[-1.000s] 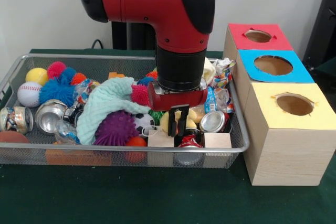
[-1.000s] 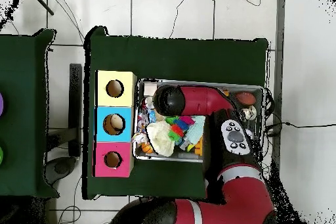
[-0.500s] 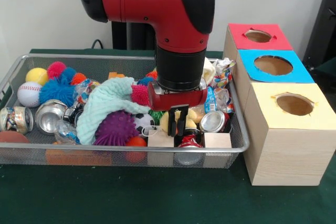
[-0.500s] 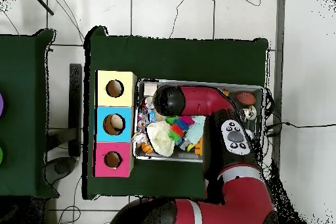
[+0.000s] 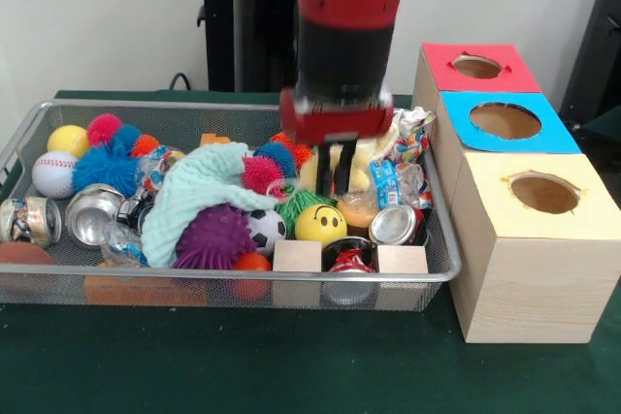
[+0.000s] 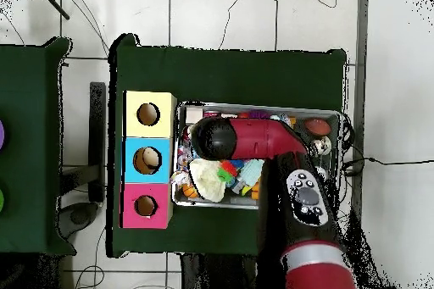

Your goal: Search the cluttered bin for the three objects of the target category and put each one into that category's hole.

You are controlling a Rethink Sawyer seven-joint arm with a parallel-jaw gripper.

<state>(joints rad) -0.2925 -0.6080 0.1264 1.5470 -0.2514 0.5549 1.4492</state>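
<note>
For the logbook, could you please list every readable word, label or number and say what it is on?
No text is readable.
The crushed cans and the crumpled wrappers carry print too blurred to read.
The yellow ball bears only a smiley face, no letters.

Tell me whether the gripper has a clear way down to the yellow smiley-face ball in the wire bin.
Probably yes: the gripper hangs just above and behind the yellow smiley-face ball, whose top lies uncovered.
</note>
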